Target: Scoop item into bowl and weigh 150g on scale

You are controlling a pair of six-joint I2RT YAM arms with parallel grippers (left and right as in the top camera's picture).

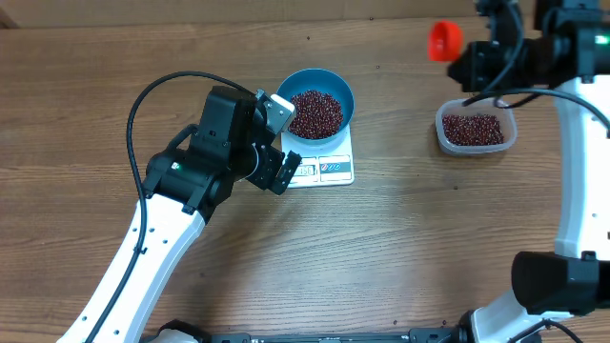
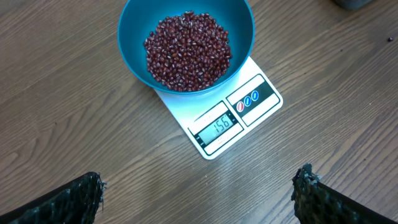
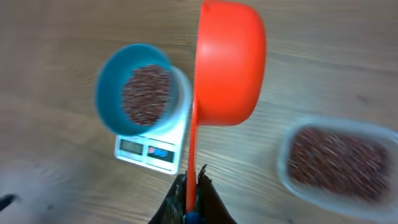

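From overhead, you had the beans (image 1: 315,112) heaped in the blue bowl (image 1: 340,86) on the scale (image 1: 335,171), the left gripper (image 1: 274,143) beside it, jaws wide apart and empty, the right gripper (image 1: 465,59) well apart near the clear container (image 1: 513,133). Your left wrist view showed the display (image 2: 219,126) reading 156, over target, so another load would worsen it. In your right wrist view the jaws were clamped on the handle of the red scoop (image 3: 230,62); digging beans out could nudge the bowl or scatter them over the worktop (image 3: 348,50).
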